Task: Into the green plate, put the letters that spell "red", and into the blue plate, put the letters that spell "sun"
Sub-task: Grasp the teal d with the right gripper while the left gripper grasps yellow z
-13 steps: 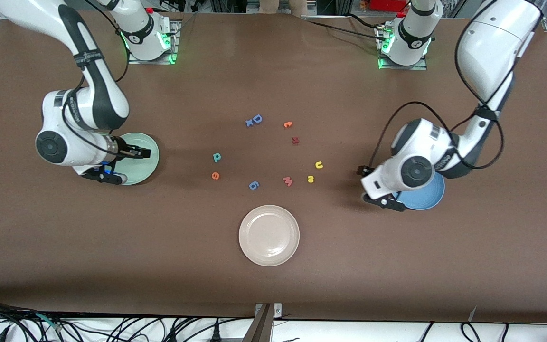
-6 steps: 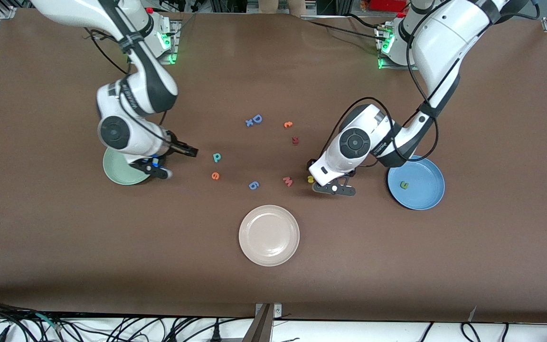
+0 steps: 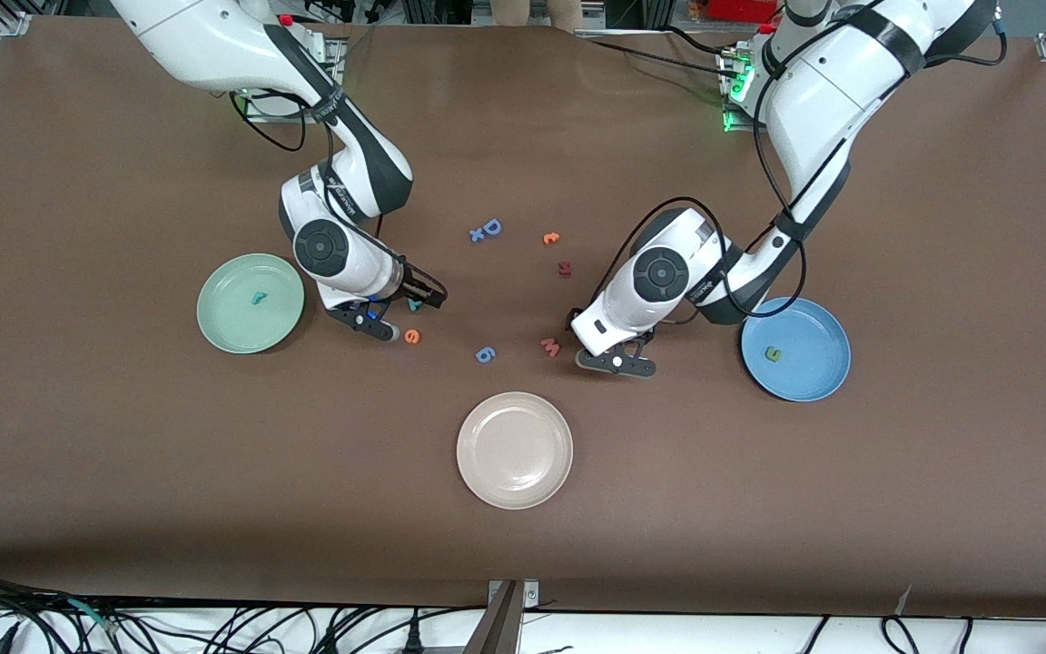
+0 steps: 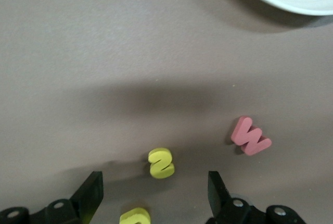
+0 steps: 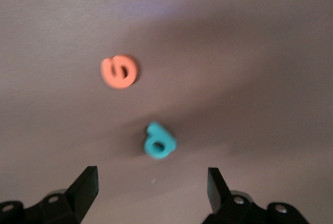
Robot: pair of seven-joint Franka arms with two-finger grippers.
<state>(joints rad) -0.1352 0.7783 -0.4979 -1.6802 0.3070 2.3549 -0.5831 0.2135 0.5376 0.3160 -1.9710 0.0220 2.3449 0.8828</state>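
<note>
Change: both arms have left their plates and swung in toward the loose letters at the middle of the table, each having dropped one letter off.
Green plate (image 3: 214,331): at the right arm's end of the table; the thin teal "r" (image 3: 258,297) lies in it.
Blue plate (image 3: 827,377): at the left arm's end; the olive "n" (image 3: 772,353) lies in it.
Right gripper (image 5: 151,190): low over the teal "d" (image 5: 159,140), fingers spread wide with the letter lined up between them, not yet pinched.
Orange "e" (image 3: 411,336): on the table just beside the "d", slightly nearer the front camera.
Left gripper (image 4: 155,195): low over the yellow "s" (image 4: 161,163), fingers spread and empty, the gap starting to narrow.
Yellow "u" (image 4: 135,216): on the table close by the "s", between the fingers' bases in the wrist view.
Pink letter (image 4: 251,136): just beside the "s", to be left alone.
White plate (image 3: 514,450): nearest the front camera, unused.
Meaning: one letter of each word is delivered; two of each remain, and each arm looks set for its second pick.
</note>
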